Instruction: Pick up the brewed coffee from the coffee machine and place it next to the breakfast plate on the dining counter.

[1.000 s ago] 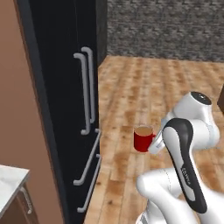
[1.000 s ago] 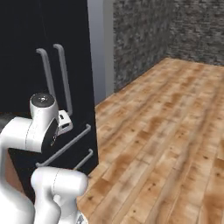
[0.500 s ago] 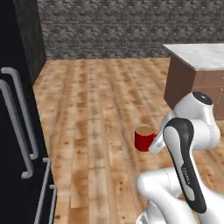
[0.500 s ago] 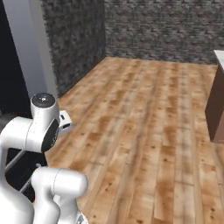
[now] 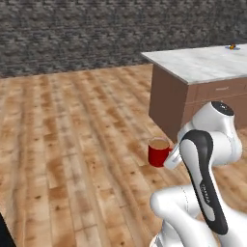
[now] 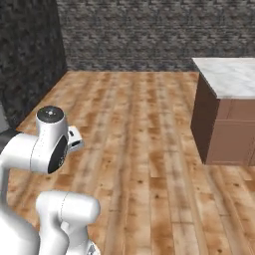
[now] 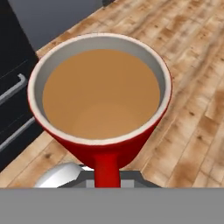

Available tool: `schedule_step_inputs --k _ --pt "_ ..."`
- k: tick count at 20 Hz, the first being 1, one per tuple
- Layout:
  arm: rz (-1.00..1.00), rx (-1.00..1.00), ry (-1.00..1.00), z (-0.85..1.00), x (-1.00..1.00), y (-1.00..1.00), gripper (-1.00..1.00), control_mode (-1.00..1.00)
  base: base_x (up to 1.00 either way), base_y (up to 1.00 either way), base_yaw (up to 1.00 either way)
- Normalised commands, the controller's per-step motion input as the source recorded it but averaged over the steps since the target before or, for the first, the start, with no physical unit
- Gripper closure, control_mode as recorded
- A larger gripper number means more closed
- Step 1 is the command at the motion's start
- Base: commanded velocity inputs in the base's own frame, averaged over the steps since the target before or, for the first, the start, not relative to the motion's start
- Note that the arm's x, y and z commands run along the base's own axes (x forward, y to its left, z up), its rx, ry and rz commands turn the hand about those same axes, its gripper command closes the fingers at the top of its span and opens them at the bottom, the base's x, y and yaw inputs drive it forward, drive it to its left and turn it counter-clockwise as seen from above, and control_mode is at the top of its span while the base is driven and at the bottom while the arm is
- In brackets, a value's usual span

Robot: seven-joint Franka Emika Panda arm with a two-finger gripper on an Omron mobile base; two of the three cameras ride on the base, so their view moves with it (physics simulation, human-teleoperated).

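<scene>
Folding back on itself, the arm carries the brewed coffee point(image 5: 158, 151), fingers apparently pinching its handle

We find all three views evenly and brightly lit, with no single light source that we can place. The wooden floor point(image 5: 72, 144) carries soft pale sheen streaks in both base views but almost no cast shadows. The stone wall point(image 6: 149, 30) reads dim and grainy, its texture coarse and slightly noisy. The white table point(image 5: 202, 62) top is pale, close to washed out in the right base view. The red mug point(image 7: 100, 105) shows mild gloss on its side and a smooth, flat-lit liquid surface. Rendering is low in detail throughout; edges look soft and pixelated. We see no motion blur and no marked edge distortion.
</scene>
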Motion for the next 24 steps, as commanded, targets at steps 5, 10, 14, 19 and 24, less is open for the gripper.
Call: schedule_step_inputs --k 5,10,14,19,24 --pt "0.0 0.0 0.0 0.0 0.0 0.0 1.0 1.0 0.72 -0.17 -0.57" --pt "0.0 0.0 0.0 0.0 0.0 0.0 1.0 1.0 0.85 -0.02 -0.54" --pt "0.0 0.0 0.0 0.0 0.0 0.0 1.0 1.0 1.0 0.11 -0.43" --pt "0.0 0.0 0.0 0.0 0.0 0.0 1.0 1.0 1.0 0.5 -0.32" --pt "0.0 0.0 0.0 0.0 0.0 0.0 1.0 1.0 1.0 0.77 -0.17"
